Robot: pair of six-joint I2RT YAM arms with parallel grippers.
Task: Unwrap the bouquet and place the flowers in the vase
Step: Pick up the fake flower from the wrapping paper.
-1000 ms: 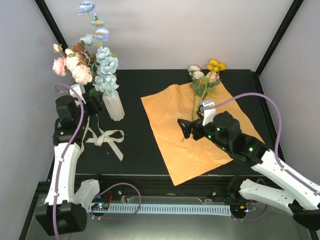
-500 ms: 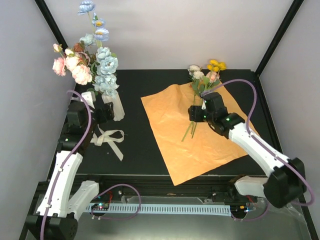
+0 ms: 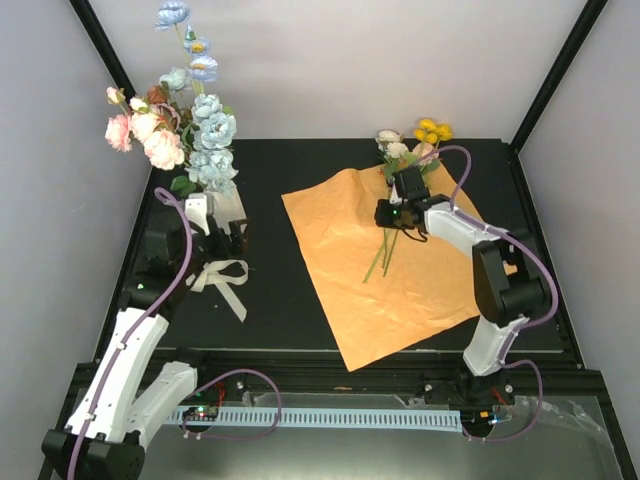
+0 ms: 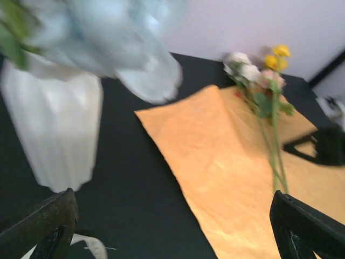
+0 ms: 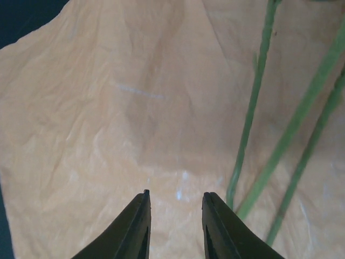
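Observation:
The ribbed off-white vase (image 3: 228,205) (image 4: 54,129) stands at the back left and holds pink, cream and pale-blue flowers (image 3: 190,130). My left gripper (image 3: 222,238) (image 4: 172,216) is just in front of its base, open wide, with nothing between its fingers. The orange paper (image 3: 400,270) (image 4: 232,162) (image 5: 108,118) lies spread flat. On its far part lie the remaining flowers (image 3: 410,148) (image 4: 259,75), cream, pink and yellow, with green stems (image 3: 385,250) (image 5: 253,118). My right gripper (image 3: 390,215) (image 5: 176,197) hovers low over the paper, its fingers narrowly apart. The stems lie just right of its right finger.
A cream ribbon (image 3: 215,275) lies on the black table (image 3: 290,300) in front of the vase. Black frame posts (image 3: 555,70) rise at the back corners, against pale walls. The paper's near corner overhangs the table's front edge.
My right gripper came down low over the stems, and its fingers narrowed. My left gripper opened wide and shifted right, in front of the vase.

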